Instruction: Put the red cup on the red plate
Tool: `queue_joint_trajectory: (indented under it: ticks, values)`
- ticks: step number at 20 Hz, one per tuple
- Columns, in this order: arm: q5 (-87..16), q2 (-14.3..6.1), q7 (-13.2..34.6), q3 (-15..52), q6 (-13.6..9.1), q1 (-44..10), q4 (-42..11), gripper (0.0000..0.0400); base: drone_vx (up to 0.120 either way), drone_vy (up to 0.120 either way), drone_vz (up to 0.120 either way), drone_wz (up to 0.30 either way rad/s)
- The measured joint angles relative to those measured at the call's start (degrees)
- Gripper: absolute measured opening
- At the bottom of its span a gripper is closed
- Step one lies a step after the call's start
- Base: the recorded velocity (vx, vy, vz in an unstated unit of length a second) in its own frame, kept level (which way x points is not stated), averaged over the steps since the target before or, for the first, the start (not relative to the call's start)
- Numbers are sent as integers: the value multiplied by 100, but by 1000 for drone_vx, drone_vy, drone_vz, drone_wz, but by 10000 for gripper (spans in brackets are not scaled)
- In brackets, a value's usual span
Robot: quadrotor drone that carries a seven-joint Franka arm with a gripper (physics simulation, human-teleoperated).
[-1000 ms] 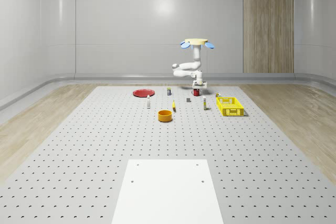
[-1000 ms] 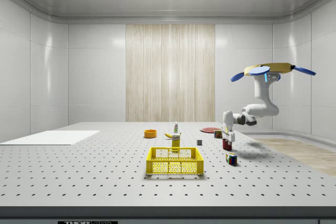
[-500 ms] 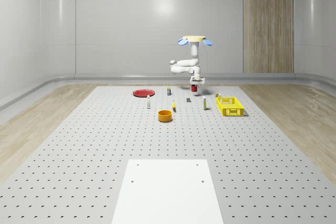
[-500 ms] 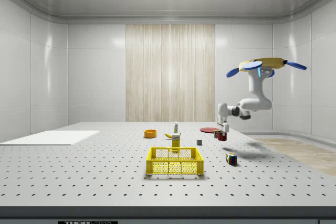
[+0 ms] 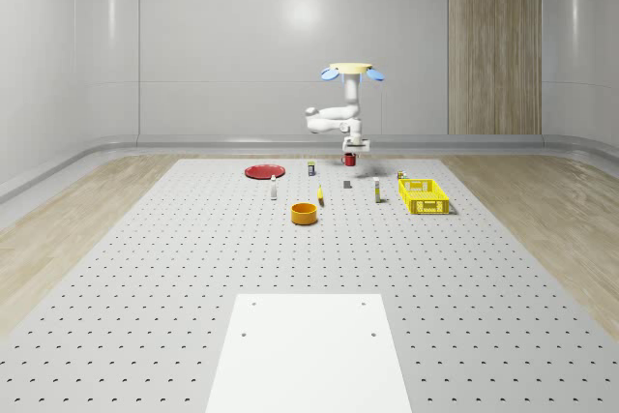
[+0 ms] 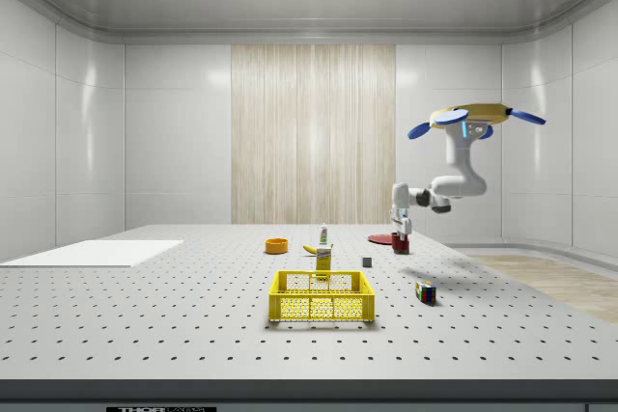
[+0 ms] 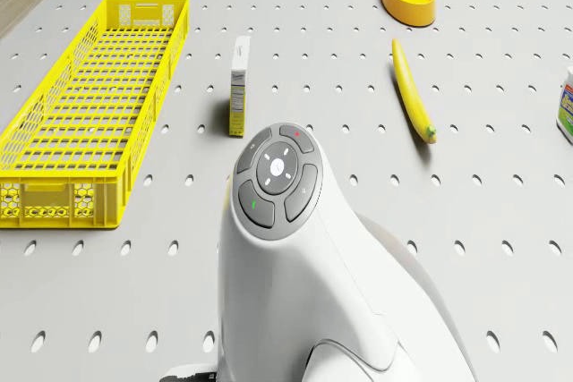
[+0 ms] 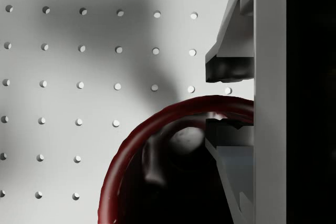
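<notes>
The red cup (image 5: 349, 159) hangs above the table, right of the red plate (image 5: 263, 171) in the whole-scene view. My gripper (image 5: 350, 151) is shut on the cup's rim. In the wrist view one finger (image 8: 231, 61) sits outside the dark red rim (image 8: 173, 113) and the other inside the cup. In the side view the cup (image 6: 401, 244) hangs in the gripper (image 6: 400, 234), beside the plate (image 6: 382, 238). The drone (image 5: 350, 71) hovers over the far part of the table, with the arm bent down below it.
A yellow crate (image 5: 424, 195) stands at the whole-scene view's right. An orange bowl (image 5: 305, 213), a banana (image 7: 412, 91), a small carton (image 7: 239, 87), a white bottle (image 5: 274, 188) and a colour cube (image 6: 424, 290) are spread over the table. A white panel (image 5: 309, 350) lies near the front.
The drone and arm have moved toward the whole-scene view's left and risen. The cup has been carried up off the table, closer to the plate.
</notes>
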Motion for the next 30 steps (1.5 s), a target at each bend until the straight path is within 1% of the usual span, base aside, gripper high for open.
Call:
queue_joint_trajectory:
  ticks: [2, 6, 13, 20, 30]
  values:
    - [11, -20, 6, 6, 18, -6, 1, 100, 0, -120, 0, 0]
    - [31, -59, 32, 17, 53, -17, 3, 99, 0, -120, 120, 0]
    - [62, -126, 57, 31, 116, -36, 6, 99, -114, -120, 114, 0]
    - [89, -187, 51, 43, 173, -53, 10, 99, -120, -120, 0, 0]
    - [123, -263, 42, 57, 244, -74, 14, 99, -4, -120, 0, 0]
